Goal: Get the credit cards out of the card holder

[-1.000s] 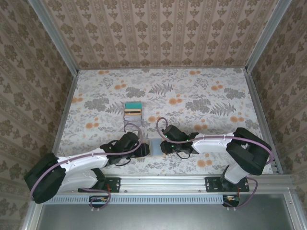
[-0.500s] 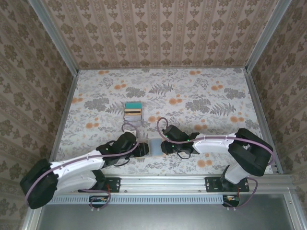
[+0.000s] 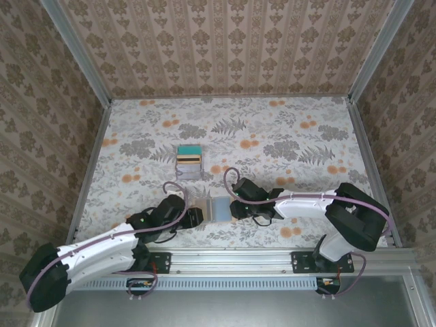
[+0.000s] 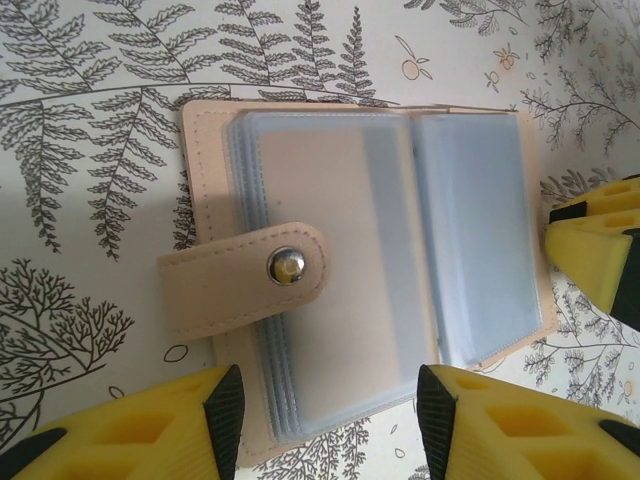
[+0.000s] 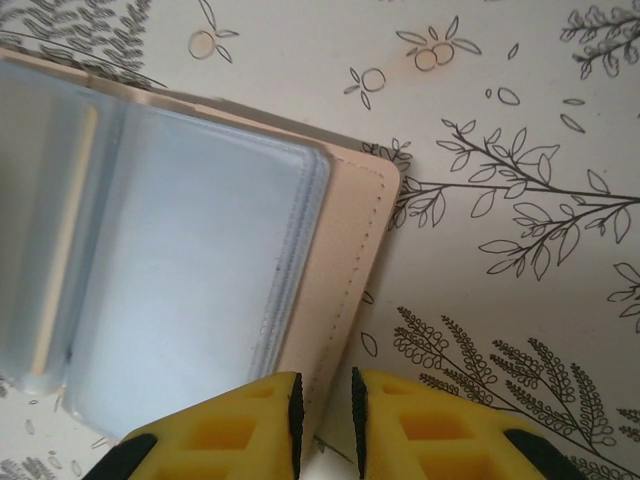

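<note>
Our left hand (image 4: 330,400) has pulled back a little, fingers apart, the open card holder (image 4: 370,260) lying on the table (image 4: 90,90) just ahead of it, while our right hand (image 5: 325,395) seems to pinch its edge to keep it still.

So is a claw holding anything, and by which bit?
The right claw looks to be pinching the card holder by its tan outer edge. The left claw is open, gripping nothing.
</note>
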